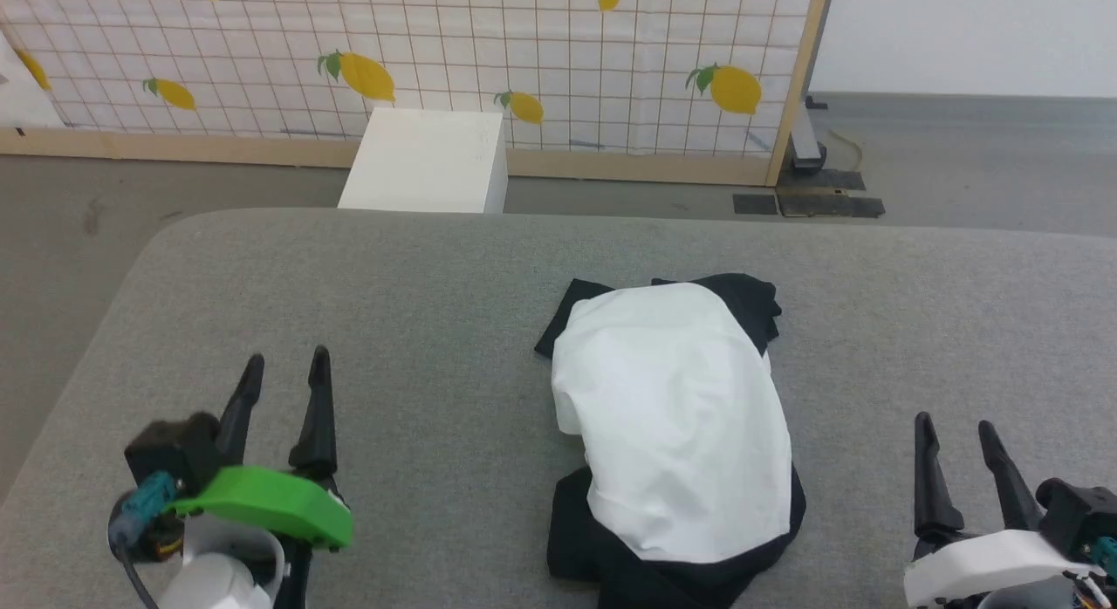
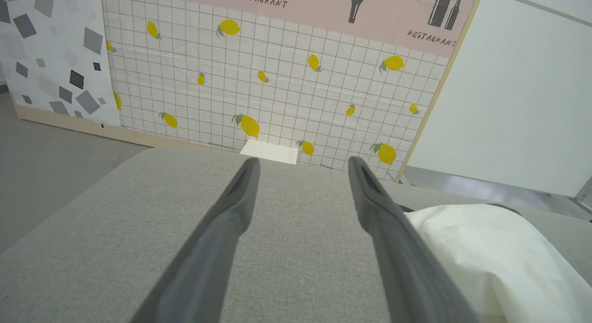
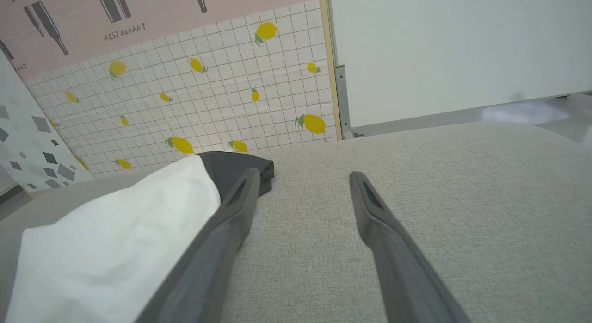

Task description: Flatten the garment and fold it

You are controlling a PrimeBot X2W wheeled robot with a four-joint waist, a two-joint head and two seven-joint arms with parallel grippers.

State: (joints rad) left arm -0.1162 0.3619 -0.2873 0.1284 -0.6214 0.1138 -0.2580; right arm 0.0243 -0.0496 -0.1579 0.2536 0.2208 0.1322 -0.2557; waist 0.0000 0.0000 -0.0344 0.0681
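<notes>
A: Where is the garment found?

B: The garment (image 1: 676, 417) is seen lying on the grey pad (image 1: 419, 277), a little right of the middle. It is bunched into a rumpled heap and not laid flat. The white panel is turned upward. Black cloth is shown at the far end and along the near end.

A: How are the grippers held?

B: The left gripper (image 1: 288, 356) is held with its fingers spread wide, and nothing is pinched between them. It is placed over bare pad at the lower left, well apart from the garment. The right gripper (image 1: 953, 421) is spread just as wide, and nothing is caught in it either. It is placed at the lower right, near the garment's right edge but apart from it.

A: What is seen beyond the pad?

B: A white box (image 1: 428, 160) is set on the floor just past the far edge. Behind it a screen (image 1: 524, 51) printed with lemons is stood.
</notes>
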